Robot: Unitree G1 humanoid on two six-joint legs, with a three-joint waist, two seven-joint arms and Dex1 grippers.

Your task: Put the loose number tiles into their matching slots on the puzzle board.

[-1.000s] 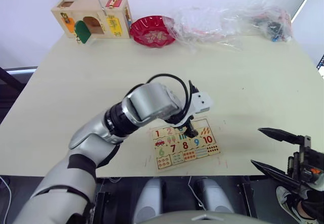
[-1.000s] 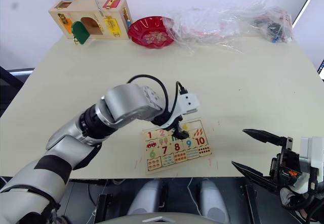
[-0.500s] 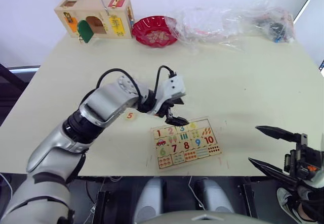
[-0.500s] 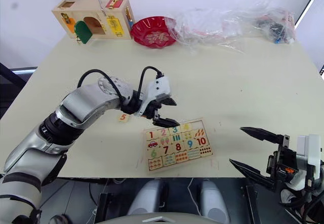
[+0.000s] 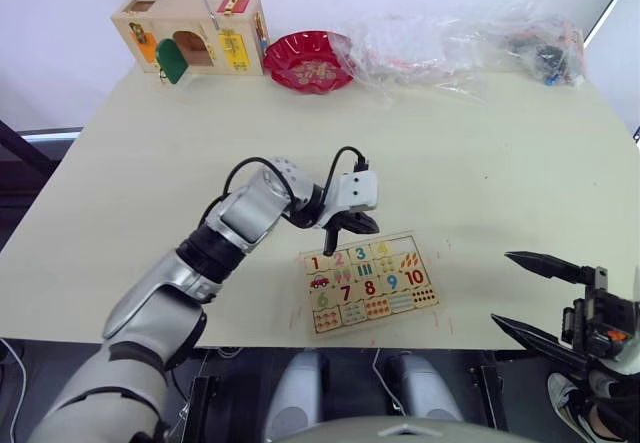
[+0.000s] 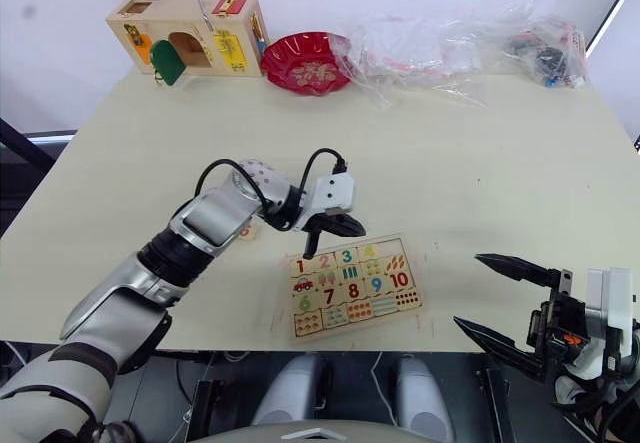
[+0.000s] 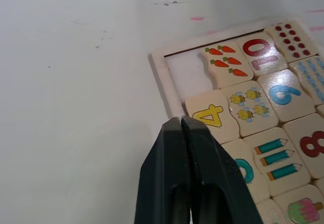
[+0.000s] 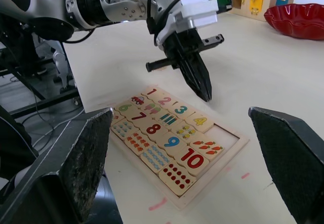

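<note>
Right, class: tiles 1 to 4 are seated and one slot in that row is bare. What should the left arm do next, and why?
Probably swing the left gripper off the puzzle board toward the loose 5 tile on the table, opening its fingers. They are shut on nothing above the 4 tile, and the empty slot beside it needs the 5.

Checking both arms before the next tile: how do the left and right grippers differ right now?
The left gripper has its jaws closed together, empty, at the puzzle board's rim beside the 4 tile. The right gripper has its jaws spread wide, also empty, off the table's near edge, away from the board.
</note>
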